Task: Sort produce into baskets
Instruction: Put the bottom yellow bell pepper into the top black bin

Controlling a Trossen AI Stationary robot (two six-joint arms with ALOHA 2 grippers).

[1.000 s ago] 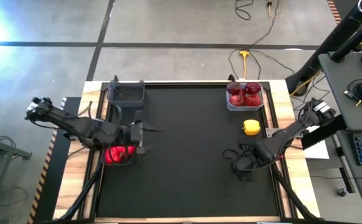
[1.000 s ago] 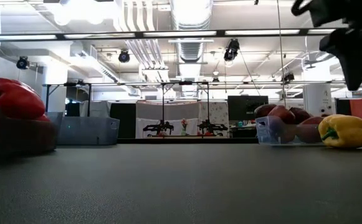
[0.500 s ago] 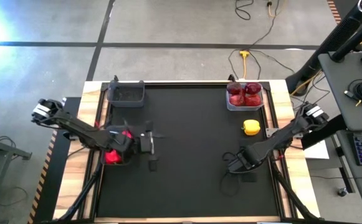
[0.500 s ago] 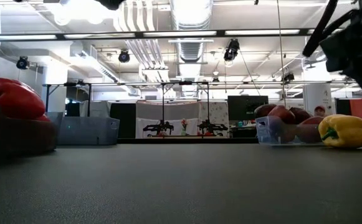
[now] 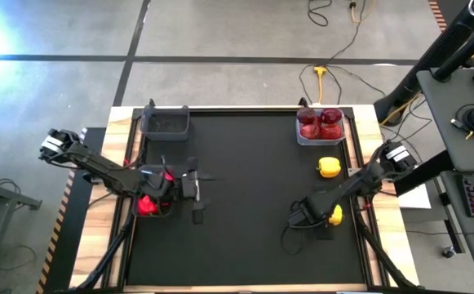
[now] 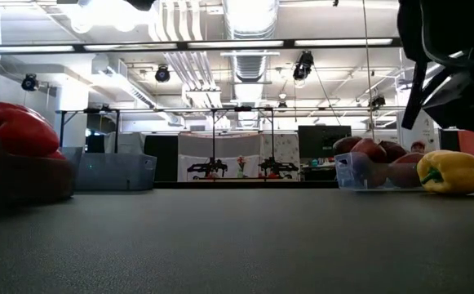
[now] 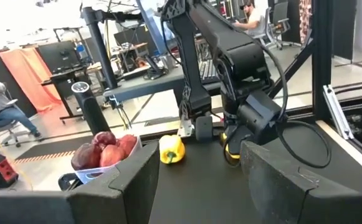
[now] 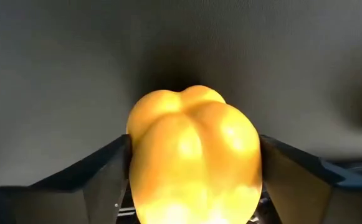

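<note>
My right gripper (image 5: 314,214) is shut on a yellow pepper (image 8: 193,155) at the table's near right; the pepper also shows in the high view (image 5: 334,215). A second yellow pepper (image 5: 328,167) lies on the table beside the clear bin (image 5: 321,126), which holds dark maroon fruits. My left gripper (image 5: 197,181) is open and empty, just right of a dark bin (image 5: 148,202) that holds red peppers (image 6: 16,131). Another dark bin (image 5: 165,122) stands at the far left. My right gripper pinches the yellow pepper by two opposite sides (image 8: 134,168) between its two fingers (image 8: 100,174). The fingers come from above, pointing down at the table. Whether the pepper is clear of the table, I cannot tell.
The black mat's middle (image 5: 245,180) is bare between the two arms. The clear bin (image 6: 375,167) and the loose yellow pepper (image 6: 450,171) stand at the far right. Wooden borders and frame rails run along the table's left and right sides.
My left gripper has gone a little toward the table's right edge, off the dark bin with the red peppers. My right gripper has shifted a little toward the table's left edge, and the yellow pepper it holds now shows beside it in the high view.
</note>
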